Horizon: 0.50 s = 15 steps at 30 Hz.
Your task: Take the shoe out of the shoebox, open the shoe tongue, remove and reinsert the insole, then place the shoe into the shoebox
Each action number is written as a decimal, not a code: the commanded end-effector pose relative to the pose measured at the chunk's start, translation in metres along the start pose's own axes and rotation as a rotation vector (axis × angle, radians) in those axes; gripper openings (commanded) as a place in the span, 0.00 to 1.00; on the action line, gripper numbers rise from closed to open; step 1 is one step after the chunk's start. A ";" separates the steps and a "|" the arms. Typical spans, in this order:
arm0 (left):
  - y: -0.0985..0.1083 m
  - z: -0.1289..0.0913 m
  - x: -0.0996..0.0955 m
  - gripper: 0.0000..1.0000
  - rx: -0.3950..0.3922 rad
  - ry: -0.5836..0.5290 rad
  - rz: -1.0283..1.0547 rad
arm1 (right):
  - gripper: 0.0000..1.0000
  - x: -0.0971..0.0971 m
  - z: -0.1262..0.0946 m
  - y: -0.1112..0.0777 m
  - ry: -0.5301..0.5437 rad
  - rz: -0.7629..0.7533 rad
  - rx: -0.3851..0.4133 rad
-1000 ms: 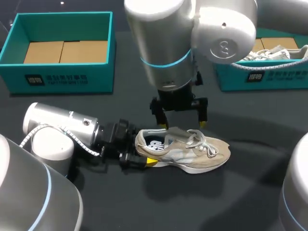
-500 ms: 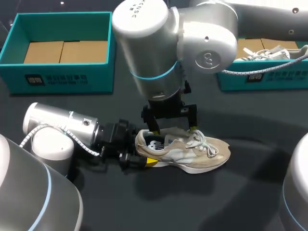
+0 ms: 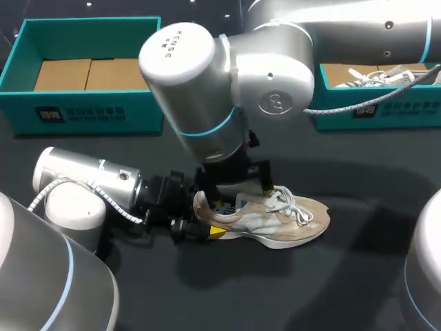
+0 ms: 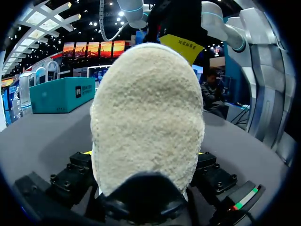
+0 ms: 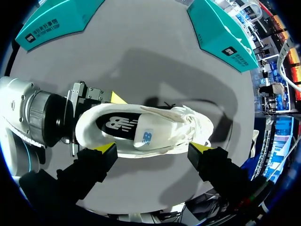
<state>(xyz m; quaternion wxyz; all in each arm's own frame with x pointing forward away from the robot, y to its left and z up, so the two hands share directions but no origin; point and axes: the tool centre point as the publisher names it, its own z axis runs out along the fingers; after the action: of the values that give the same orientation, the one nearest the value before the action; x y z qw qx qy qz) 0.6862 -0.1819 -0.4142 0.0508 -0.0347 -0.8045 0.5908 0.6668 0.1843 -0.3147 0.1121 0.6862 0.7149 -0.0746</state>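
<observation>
A beige sneaker stands upright on the dark table, toe pointing right. My left gripper lies low on the table and is shut on its heel, one finger on each side. In the left wrist view the fuzzy heel fills the space between the fingers of the left gripper. My right gripper hangs open just over the shoe's mouth. In the right wrist view the right gripper straddles the shoe from above, and the dark insole shows inside.
An open teal shoebox with a bare cardboard floor stands at the back left. A second teal shoebox at the back right holds another pale shoe. Dark table lies in front of the sneaker.
My right arm has swung left and come down, bringing its open gripper from behind the shoe to just over its mouth. The left arm and the shoe have stayed put.
</observation>
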 end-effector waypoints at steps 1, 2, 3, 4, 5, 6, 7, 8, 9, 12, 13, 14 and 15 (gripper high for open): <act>0.000 0.000 0.001 0.00 -0.002 -0.001 0.000 | 1.00 0.017 0.008 -0.005 -0.242 0.215 -0.013; 0.000 0.000 0.001 0.00 -0.002 -0.001 0.000 | 1.00 0.017 0.010 -0.005 -0.246 0.221 -0.018; 0.000 0.000 0.001 0.00 -0.002 -0.001 0.000 | 1.00 0.017 0.012 -0.004 -0.256 0.225 -0.021; 0.000 0.000 0.001 0.00 -0.002 -0.001 0.000 | 1.00 0.017 0.013 -0.004 -0.265 0.230 -0.026; 0.000 0.000 0.001 0.00 -0.002 -0.001 0.000 | 1.00 0.016 0.014 -0.004 -0.278 0.237 -0.030; 0.000 0.000 0.001 0.00 -0.002 -0.001 0.000 | 1.00 0.015 0.015 -0.003 -0.288 0.242 -0.033; 0.000 0.000 0.001 0.00 -0.002 -0.001 0.000 | 1.00 0.014 0.017 -0.002 -0.295 0.248 -0.040; 0.000 0.000 0.001 0.00 -0.002 -0.001 0.000 | 1.00 0.013 0.018 -0.002 -0.303 0.252 -0.043; 0.000 0.000 0.001 0.00 -0.002 -0.001 0.000 | 1.00 0.012 0.019 -0.001 -0.308 0.254 -0.045; 0.000 0.000 0.001 0.00 -0.002 -0.001 0.000 | 1.00 0.010 0.022 0.000 -0.318 0.265 -0.053; 0.000 0.000 0.001 0.00 -0.002 -0.001 0.000 | 1.00 0.009 0.023 0.001 -0.320 0.267 -0.054; 0.000 0.000 0.001 0.00 -0.002 -0.001 0.000 | 1.00 0.008 0.025 0.001 -0.322 0.271 -0.055; 0.000 0.000 0.001 0.00 -0.002 -0.001 0.000 | 1.00 0.007 0.026 0.002 -0.326 0.274 -0.055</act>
<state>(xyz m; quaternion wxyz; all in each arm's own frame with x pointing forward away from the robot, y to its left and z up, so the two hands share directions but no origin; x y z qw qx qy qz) 0.6862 -0.1819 -0.4142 0.0508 -0.0347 -0.8045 0.5908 0.6750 0.1784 -0.3355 0.1644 0.6584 0.7257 -0.1137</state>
